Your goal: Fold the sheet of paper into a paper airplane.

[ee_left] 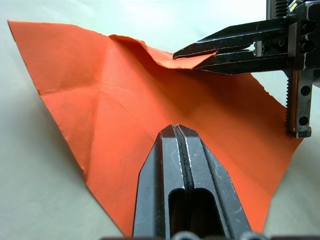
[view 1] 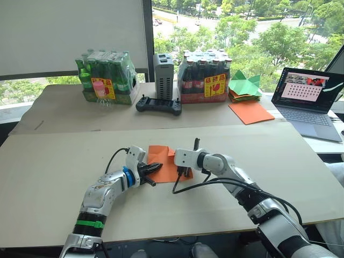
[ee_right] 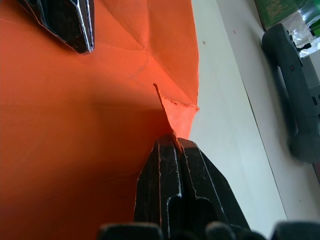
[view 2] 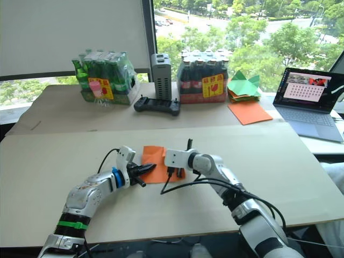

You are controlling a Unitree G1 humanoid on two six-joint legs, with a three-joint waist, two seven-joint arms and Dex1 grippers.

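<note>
The sheet of paper (view 1: pixel 164 160) is bright orange and creased, lying at the middle of the near table. My left gripper (view 1: pixel 157 167) reaches over its left side; in the left wrist view its fingers (ee_left: pixel 181 150) are shut together, tips resting on the flat paper with nothing between them. My right gripper (view 1: pixel 184 171) is at the sheet's far edge, shut on a raised fold of that edge (ee_right: pixel 172 120). The left wrist view shows that pinch (ee_left: pixel 200 56) lifting the paper into a small ridge. The paper airplane is out of view.
At the back stand a green bottle pack (view 1: pixel 107 78), a grey box (view 1: pixel 163 69), a black controller (view 1: pixel 158 105) and a red bottle pack (view 1: pixel 207 75). Green folded papers (view 1: pixel 244 86), a smooth orange sheet (view 1: pixel 251 112) and a laptop (view 1: pixel 309 99) lie right. A black cable (view 1: pixel 193 185) trails behind the right gripper.
</note>
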